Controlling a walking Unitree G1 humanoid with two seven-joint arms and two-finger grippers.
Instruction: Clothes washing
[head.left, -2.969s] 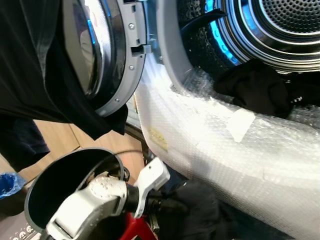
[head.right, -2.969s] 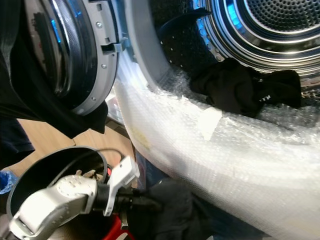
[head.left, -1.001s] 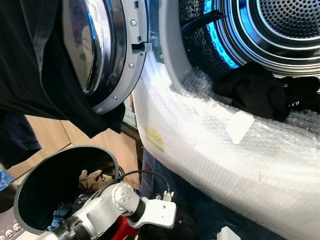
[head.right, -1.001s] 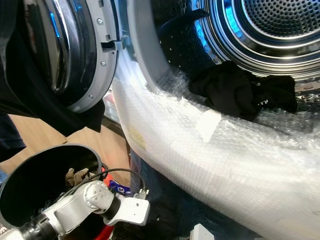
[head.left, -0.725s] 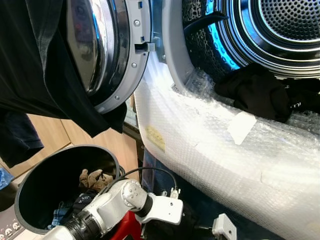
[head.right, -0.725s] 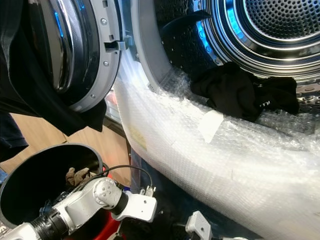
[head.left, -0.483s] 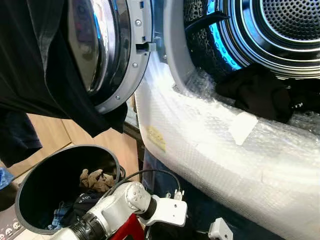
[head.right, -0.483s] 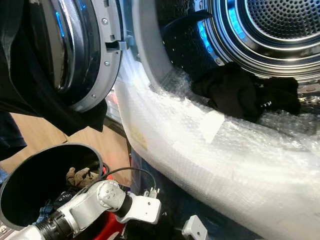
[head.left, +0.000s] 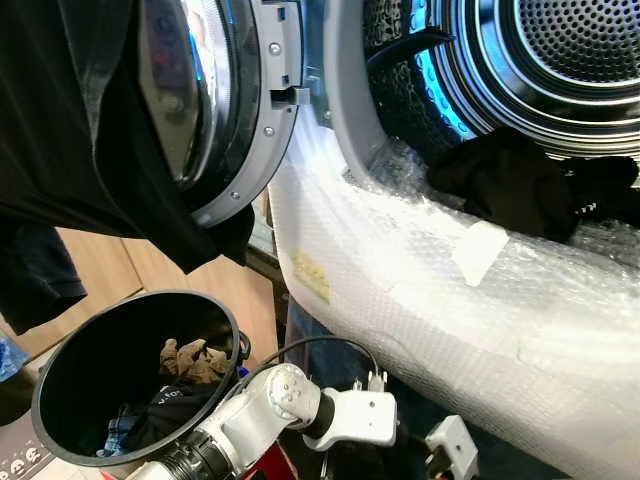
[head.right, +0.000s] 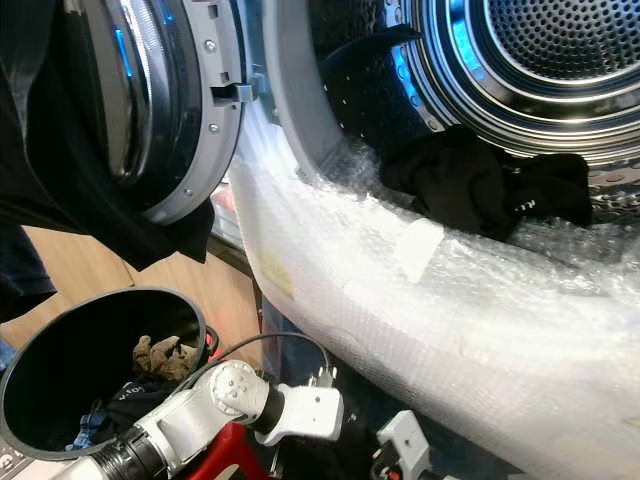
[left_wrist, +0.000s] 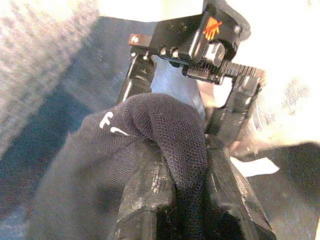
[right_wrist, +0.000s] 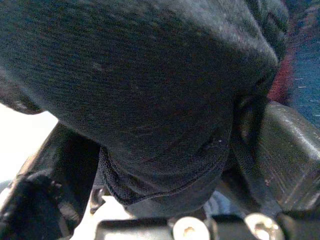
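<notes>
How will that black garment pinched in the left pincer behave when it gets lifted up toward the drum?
Probably floppy: the black garment folds limply over the left pincer fingers. Likely light for its bulk, since the knit looks thin and meshy. It may drag or snag, as loose fabric bunches around the right pincer too, low beside the bubble-wrapped washer front.

the light wooden floor (head.left: 100, 280) shows in the lower left, beneath the open washer door. on it stands a round dark grey plastic laundry bin (head.left: 60, 365), upright and open at the top, near the bubble-wrapped white front of the washing machine (head.left: 480, 320), which rises just beside it. the foot of the machine is hidden, so whether it rests on this same floor cannot be told. inside the bin lie crumpled clothes, among them a tan-brown piece (head.left: 190, 358).
</notes>
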